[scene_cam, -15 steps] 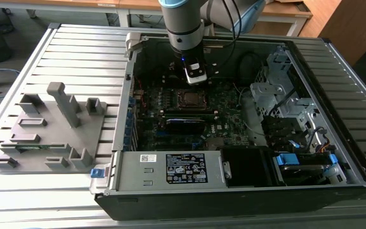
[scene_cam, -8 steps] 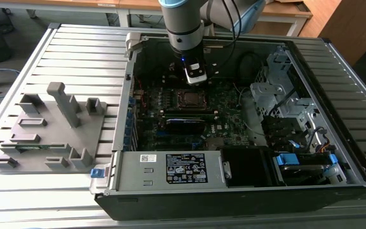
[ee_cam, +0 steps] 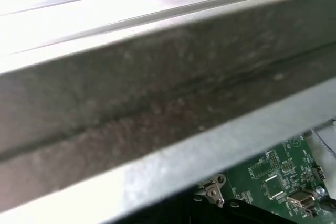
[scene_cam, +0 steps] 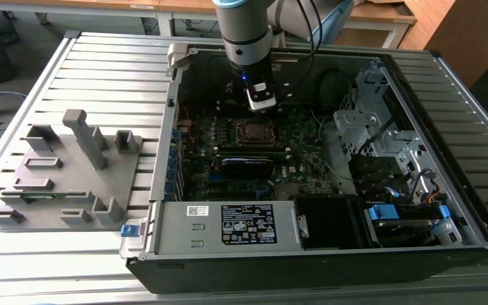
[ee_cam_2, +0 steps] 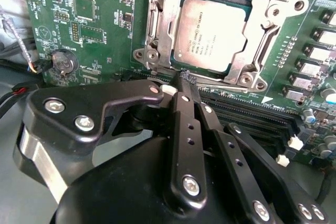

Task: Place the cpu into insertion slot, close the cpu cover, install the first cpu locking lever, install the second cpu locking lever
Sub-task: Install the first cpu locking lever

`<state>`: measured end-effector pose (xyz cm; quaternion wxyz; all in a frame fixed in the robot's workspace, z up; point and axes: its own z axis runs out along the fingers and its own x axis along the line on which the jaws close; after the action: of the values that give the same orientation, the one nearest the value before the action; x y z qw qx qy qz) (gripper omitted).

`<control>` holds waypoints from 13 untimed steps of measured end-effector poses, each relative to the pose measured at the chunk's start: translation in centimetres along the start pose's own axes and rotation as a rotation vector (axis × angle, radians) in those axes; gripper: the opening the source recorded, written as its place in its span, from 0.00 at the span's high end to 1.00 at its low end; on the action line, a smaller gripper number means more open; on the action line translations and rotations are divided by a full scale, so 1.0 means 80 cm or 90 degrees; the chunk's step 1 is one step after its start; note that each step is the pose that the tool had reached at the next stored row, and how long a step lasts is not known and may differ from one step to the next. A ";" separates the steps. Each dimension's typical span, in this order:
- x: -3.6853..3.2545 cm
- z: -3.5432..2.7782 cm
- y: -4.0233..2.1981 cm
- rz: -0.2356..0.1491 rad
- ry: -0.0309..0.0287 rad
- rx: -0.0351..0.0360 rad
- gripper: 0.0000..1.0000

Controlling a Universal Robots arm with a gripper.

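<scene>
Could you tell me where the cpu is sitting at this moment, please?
The cpu lies flat in the insertion slot with the cpu cover framing it in the second wrist view, just beyond the pincer, beside the black memory slots.

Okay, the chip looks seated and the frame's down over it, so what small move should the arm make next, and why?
Probably ease the gripper sideways against the thin locking lever beside its tips. In the second wrist view the cpu sits in the insertion slot with the cpu cover closed around it, and the shut fingers sit at the socket's edge.
</scene>
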<state>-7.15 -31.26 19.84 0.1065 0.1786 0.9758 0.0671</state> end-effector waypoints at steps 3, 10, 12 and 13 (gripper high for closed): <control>-0.0005 -0.0024 0.0005 0.000 0.0000 0.0000 0.90; 0.0000 -0.0037 0.0025 0.000 0.0007 -0.0019 0.90; 0.0004 -0.0036 0.0033 0.001 0.0017 -0.0046 0.90; 0.0006 -0.0036 0.0037 0.002 0.0021 -0.0056 0.90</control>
<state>-7.16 -31.00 20.16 0.1056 0.1793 0.9755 0.0718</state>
